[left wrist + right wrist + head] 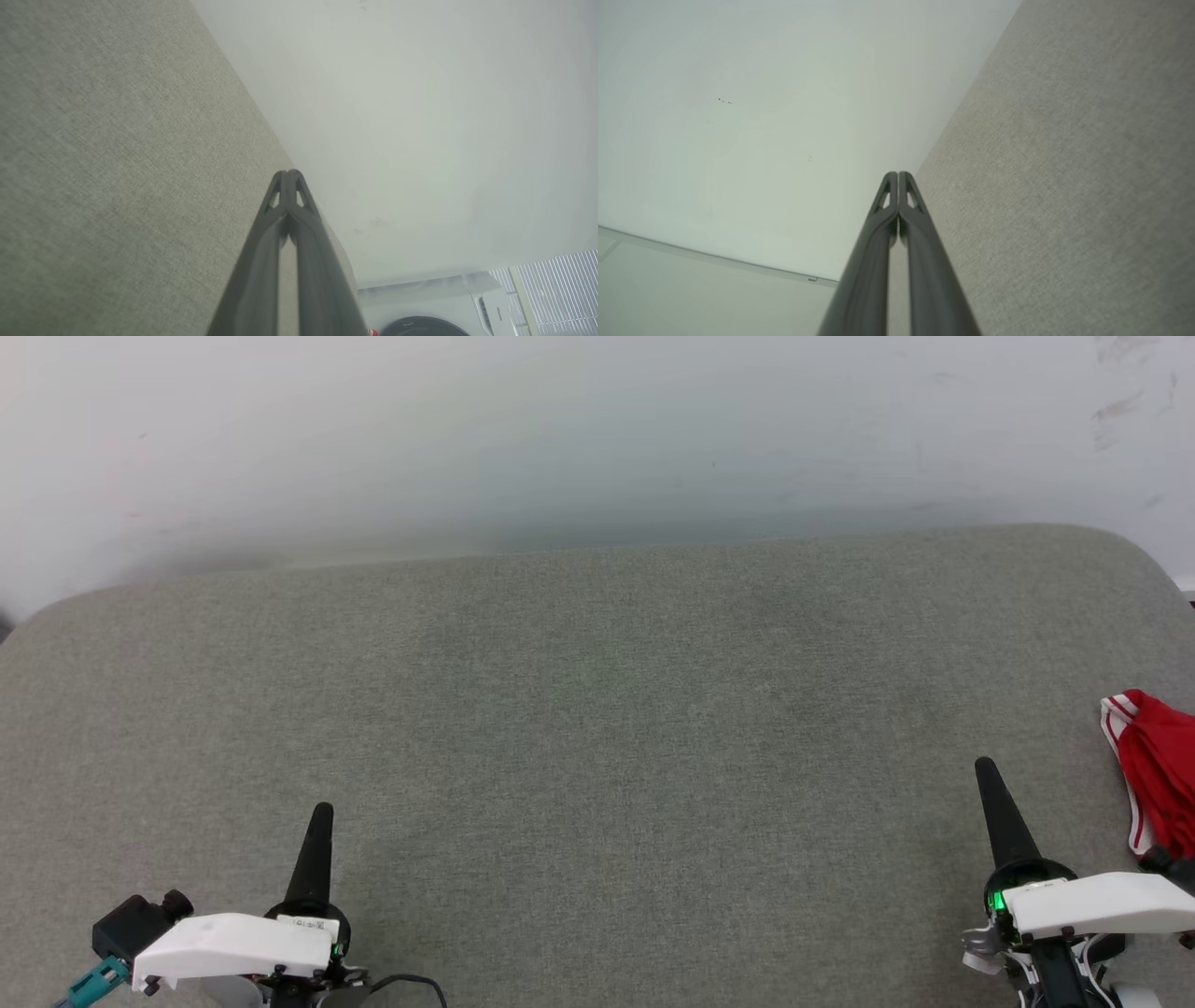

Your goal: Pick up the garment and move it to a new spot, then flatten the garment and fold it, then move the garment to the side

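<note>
Red jersey fabric marks the garment [1156, 775], which lies bunched at the right edge of the head view on the grey-green woven table [597, 728]. Red-and-white striped trim shows along its left border. The frame cuts off the rest, so whether it is folded or merely crumpled cannot be determined. The right gripper [987, 773] sits at lower right, near the garment, with its fingers [924, 261] clear of the cloth and pressed together tip to tip with nothing between them. The left gripper [322, 814] sits at lower left, well apart from the garment, its fingers [261, 261] likewise clenched on nothing. Both point up the frame toward the pale wall [597, 429] and lie low over the table, a parked posture that leaves the broad middle of the table as working room. Assessment: the layout fits a garment waiting at the side to be fetched, and equally one already set aside there. The visible portion does not decide between them.
</note>
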`<state>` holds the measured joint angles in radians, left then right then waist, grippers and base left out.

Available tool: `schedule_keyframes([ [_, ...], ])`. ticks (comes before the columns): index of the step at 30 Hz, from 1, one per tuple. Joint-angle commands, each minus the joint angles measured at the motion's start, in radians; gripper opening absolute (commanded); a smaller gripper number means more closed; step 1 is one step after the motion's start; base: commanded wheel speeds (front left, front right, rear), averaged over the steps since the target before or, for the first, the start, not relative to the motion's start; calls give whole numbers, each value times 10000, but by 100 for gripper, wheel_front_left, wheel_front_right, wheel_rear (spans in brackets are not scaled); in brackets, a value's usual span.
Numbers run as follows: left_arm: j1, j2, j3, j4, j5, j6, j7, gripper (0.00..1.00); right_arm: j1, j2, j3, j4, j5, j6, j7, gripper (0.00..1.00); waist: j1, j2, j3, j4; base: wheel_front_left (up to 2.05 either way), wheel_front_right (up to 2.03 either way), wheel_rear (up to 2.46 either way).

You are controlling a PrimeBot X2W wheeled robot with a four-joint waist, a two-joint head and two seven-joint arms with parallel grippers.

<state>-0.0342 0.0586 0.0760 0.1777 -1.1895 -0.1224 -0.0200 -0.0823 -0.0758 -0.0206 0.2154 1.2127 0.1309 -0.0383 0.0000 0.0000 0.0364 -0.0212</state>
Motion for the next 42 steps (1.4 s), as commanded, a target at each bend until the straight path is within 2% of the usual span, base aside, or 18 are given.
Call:
schedule_keyframes([
  [1,-239,74,46,-34,-214,-47,51,0,-226,-67,-37,-47,233,-2,54,0,0,0,-7,4,0,0,0],
  [42,-673,45,197,536,-3463,-85,995,0,-261,6,-500,218,3413,-3,1025,0,0,0,-247,157,0,0,0],
])
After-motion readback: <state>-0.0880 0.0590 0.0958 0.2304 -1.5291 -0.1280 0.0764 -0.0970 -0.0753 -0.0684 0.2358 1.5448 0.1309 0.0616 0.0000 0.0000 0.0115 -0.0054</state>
